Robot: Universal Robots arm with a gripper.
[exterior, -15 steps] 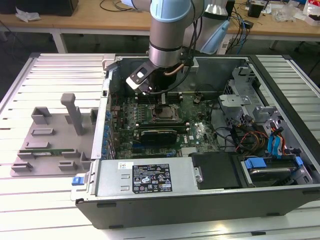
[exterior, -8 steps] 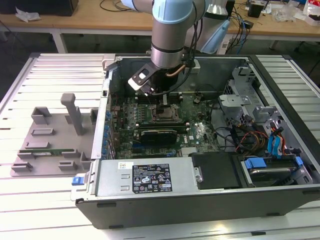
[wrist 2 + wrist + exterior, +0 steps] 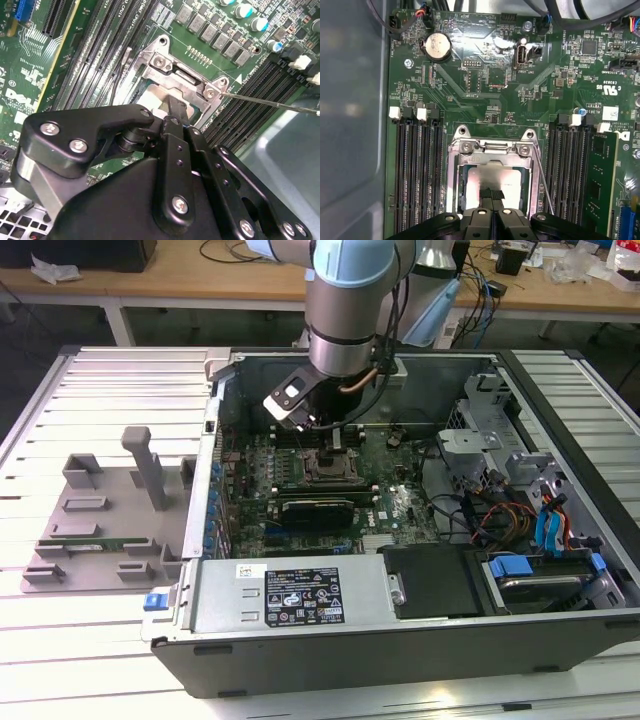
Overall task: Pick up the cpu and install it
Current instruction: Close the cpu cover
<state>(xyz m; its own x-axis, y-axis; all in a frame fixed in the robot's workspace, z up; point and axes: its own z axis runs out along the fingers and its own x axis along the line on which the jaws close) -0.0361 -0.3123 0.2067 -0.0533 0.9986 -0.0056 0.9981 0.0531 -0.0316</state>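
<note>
The cpu [image 3: 492, 176] lies flat inside the motherboard's open socket [image 3: 492, 146], its shiny silver top showing in both wrist views [image 3: 159, 98]. My gripper [image 3: 491, 194] stands directly over it with its two black fingers pressed together, shut, the tips at or just above the chip's top; I cannot tell if they touch. In the exterior view the gripper [image 3: 337, 440] hangs inside the open computer case above the socket [image 3: 330, 468]. The socket's thin metal lever [image 3: 543, 175] stands free beside the frame.
Memory slots [image 3: 417, 170] flank the socket, with a stick [image 3: 602, 175] seated on one side. The green stick sits close to the socket. The power supply [image 3: 290, 595], drive bays [image 3: 520, 490] and case walls ring the board. A grey tray [image 3: 110, 510] lies outside the case.
</note>
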